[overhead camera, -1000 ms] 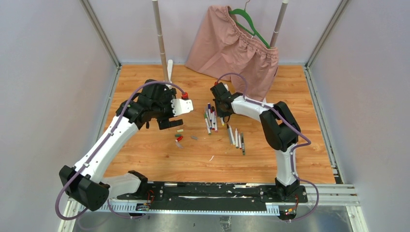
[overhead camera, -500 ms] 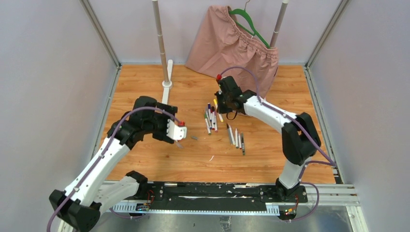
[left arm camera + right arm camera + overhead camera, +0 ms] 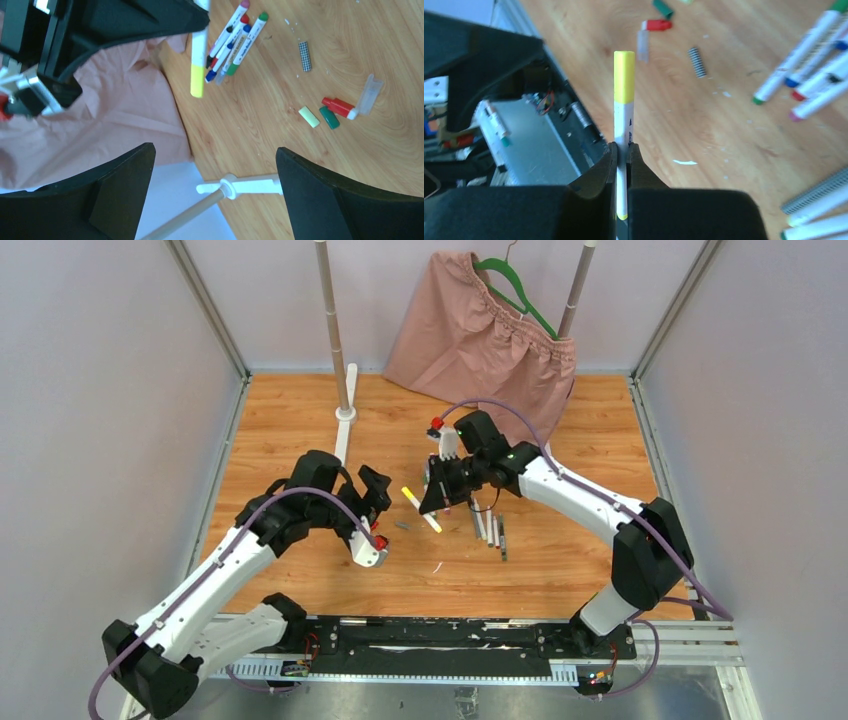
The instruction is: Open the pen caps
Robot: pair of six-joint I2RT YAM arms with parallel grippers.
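1. Your right jaws are clamped on the white barrel of the yellow pen [image 3: 622,122], which stands up the middle of the right wrist view. Its yellow cap [image 3: 624,75] sticks out free beyond the fingertips. From above, the pen sits tilted at the centre of the frame and appears to be lifted off the surface [image 3: 300,420].
2. Your left jaws are wide apart and empty, filling the two bottom corners of the left wrist view. The cap shows in the upper middle of that view, well apart from them. Carry the left jaws up to it until the cap lies squarely between the pads.
3. Close on the coloured cap only. Stay off the white barrel and leave the seam between cap and barrel uncovered, or you will likely pinch the two parts together.
4. Pull straight along the pen's own line. The right grip looks narrow, so a sideways tug could swivel the pen between the jaws. If the cap sticks, try a small twist before pulling harder.
5. Work over bare wood, away from the other pens [image 3: 235,45] lying at the top of the left wrist view. Once the cap is free, set it down by the loose caps [image 3: 329,117] at the right of that view.
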